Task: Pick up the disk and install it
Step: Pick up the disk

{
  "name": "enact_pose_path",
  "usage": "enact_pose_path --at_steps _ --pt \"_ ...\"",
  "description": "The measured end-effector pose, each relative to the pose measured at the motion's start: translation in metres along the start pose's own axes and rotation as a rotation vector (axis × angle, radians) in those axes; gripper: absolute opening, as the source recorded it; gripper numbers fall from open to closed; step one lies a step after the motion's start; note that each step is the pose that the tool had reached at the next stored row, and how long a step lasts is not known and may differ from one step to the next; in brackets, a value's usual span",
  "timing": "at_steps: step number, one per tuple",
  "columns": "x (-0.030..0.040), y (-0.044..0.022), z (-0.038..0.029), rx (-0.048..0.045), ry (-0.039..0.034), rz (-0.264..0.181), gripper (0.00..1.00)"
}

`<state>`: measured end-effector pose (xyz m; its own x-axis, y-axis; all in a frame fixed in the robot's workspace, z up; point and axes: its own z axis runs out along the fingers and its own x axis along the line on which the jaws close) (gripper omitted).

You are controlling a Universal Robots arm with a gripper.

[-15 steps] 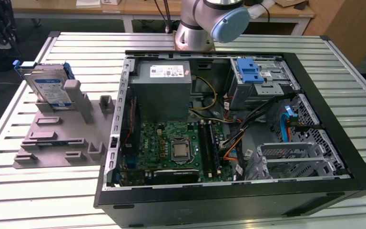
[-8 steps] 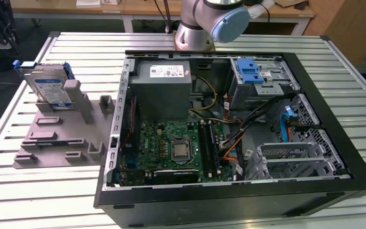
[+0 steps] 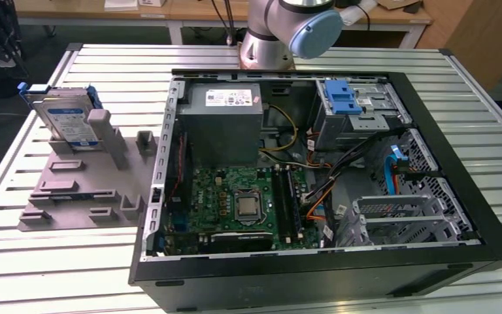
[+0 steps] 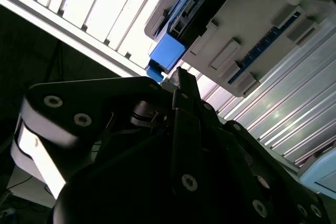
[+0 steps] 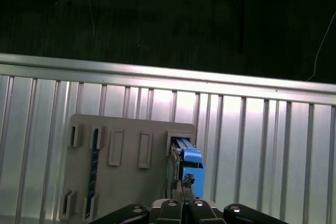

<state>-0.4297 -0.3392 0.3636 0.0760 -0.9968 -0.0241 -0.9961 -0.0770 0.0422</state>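
disk: i saw it (image 3: 63,118) standing on edge in a slot of the grey holder (image 3: 76,190), on the table (image 3: 24,261) at the exterior view's left, outside the case (image 3: 460,261).
gripper: in both wrist views its (image 5: 184,184) fingers looked pressed together with nothing between them.
gap: it sat near the disk's blue end, no contact that i could make out.

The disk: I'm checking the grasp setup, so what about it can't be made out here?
- Exterior view: the disk stands in the grey holder, whose posts hide its lower edge.
- First wrist view: disk edge-on, label face unseen; the pincer covers its near end.
- Second wrist view: disk cut off by the top edge.
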Motion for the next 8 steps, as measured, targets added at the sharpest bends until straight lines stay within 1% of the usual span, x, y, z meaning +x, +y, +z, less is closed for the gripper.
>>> enact_pose_path --at_steps 1,2,3,4,6,7,8 --pt "0.0000 0.0000 0.0000 0.0000 0.0000 0.000 0.11" --pt "-0.0001 0.0001 0.0001 0.0027 0.0004 0.000 0.11" --pt "-0.0001 0.0004 0.0003 0.0063 0.0010 0.000 0.23" --pt "0.0000 0.0005 0.0007 0.0100 0.0014 0.000 0.23" --pt "-0.0001 0.0005 0.0016 0.0152 0.0017 0.000 0.35" --pt "0.0000 0.0005 0.0023 0.0168 0.0018 0.002 0.35" --pt "-0.0001 0.0006 0.0029 0.0182 0.0018 0.004 0.41"
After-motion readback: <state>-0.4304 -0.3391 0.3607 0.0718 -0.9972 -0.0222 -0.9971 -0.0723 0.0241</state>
